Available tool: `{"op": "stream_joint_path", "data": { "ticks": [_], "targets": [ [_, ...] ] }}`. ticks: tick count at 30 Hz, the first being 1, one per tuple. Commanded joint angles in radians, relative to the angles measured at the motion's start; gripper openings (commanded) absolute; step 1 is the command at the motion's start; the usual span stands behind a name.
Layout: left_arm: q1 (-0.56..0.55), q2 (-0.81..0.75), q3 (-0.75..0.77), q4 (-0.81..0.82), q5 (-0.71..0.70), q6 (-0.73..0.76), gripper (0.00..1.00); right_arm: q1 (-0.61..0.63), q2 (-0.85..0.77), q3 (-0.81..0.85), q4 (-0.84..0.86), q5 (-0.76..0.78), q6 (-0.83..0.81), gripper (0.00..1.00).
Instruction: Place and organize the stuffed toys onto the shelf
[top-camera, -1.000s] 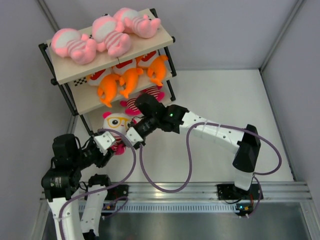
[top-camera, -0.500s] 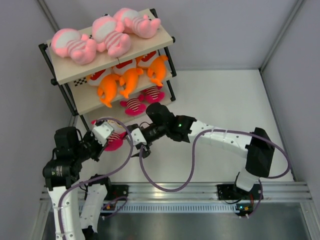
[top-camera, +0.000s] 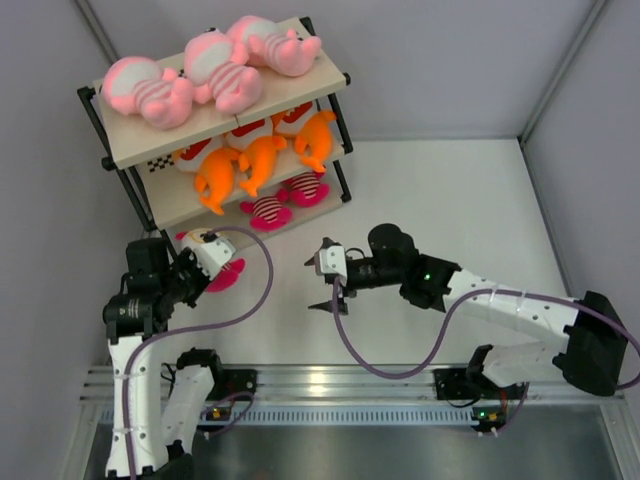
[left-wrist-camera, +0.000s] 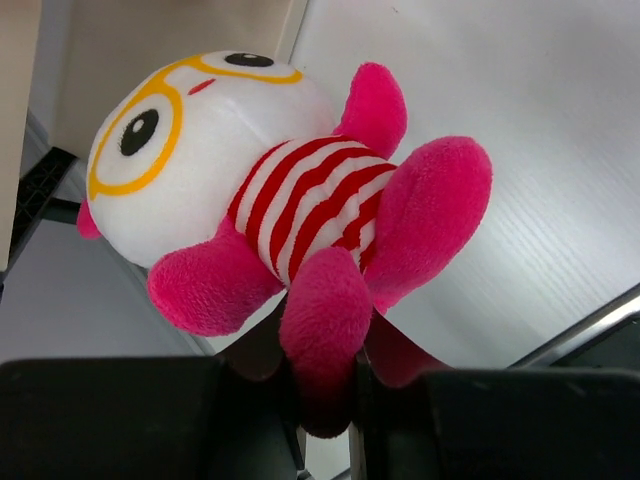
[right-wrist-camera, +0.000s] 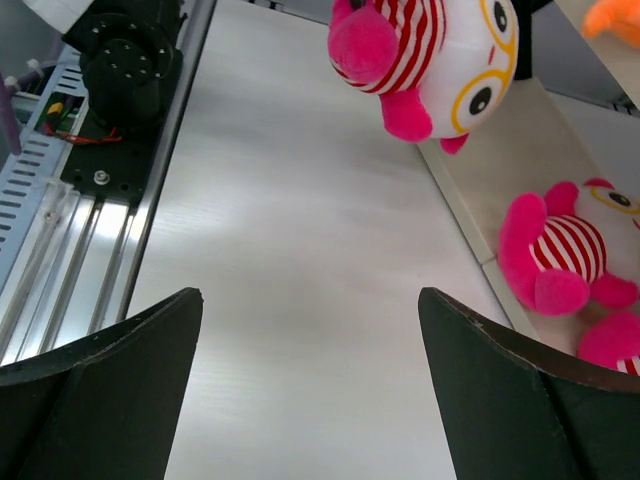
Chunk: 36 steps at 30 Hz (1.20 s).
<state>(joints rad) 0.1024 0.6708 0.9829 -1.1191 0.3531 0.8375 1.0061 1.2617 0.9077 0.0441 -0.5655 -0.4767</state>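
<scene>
Now the handover is done: the right gripper (top-camera: 325, 282) has let go and drawn back, jaws spread wide, while the left gripper (left-wrist-camera: 325, 395) pinches one soft magenta leg of the white-headed toy (left-wrist-camera: 250, 170), round, plush, red-striped, held just beside the shelf (top-camera: 130, 150). Its bottom board, with two striped mates (top-camera: 268, 211), likely takes this last one; orange toys (top-camera: 250, 160) and pale pink toys (top-camera: 215, 72) fill the upper beige boards
</scene>
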Motion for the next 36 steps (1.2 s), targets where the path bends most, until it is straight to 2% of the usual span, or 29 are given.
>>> {"op": "stream_joint_path", "data": {
  "ticks": [1, 3, 7, 10, 11, 20, 24, 31, 35, 36],
  "targets": [
    [0.0, 0.032, -0.038, 0.142, 0.032, 0.08, 0.0, -0.027, -0.094, -0.049, 0.115, 0.065, 0.064, 0.89],
    [0.0, 0.039, -0.067, 0.179, 0.056, 0.12, 0.0, -0.032, -0.117, -0.084, 0.12, 0.084, 0.062, 0.89],
    [-0.001, 0.068, -0.142, 0.373, 0.043, 0.121, 0.0, -0.038, -0.16, -0.11, 0.123, 0.108, 0.059, 0.89],
    [0.0, 0.088, -0.234, 0.505, -0.023, 0.104, 0.0, -0.04, -0.18, -0.135, 0.148, 0.121, 0.064, 0.89],
    [0.0, 0.096, -0.254, 0.594, -0.057, 0.092, 0.0, -0.041, -0.183, -0.141, 0.149, 0.121, 0.062, 0.89],
    [0.0, 0.141, -0.439, 0.979, -0.126, -0.027, 0.0, -0.044, -0.196, -0.159, 0.163, 0.139, 0.072, 0.9],
    [0.0, 0.164, -0.527, 1.181, -0.14, -0.02, 0.0, -0.043, -0.196, -0.159, 0.158, 0.148, 0.069, 0.89],
    [0.002, 0.251, -0.579, 1.317, -0.149, -0.003, 0.0, -0.046, -0.209, -0.171, 0.158, 0.165, 0.07, 0.9],
    [0.002, 0.303, -0.563, 1.342, -0.184, -0.018, 0.0, -0.054, -0.212, -0.179, 0.155, 0.177, 0.088, 0.9],
    [0.002, 0.317, -0.553, 1.343, -0.196, -0.029, 0.1, -0.057, -0.212, -0.179, 0.152, 0.177, 0.093, 0.9]
  ]
}}
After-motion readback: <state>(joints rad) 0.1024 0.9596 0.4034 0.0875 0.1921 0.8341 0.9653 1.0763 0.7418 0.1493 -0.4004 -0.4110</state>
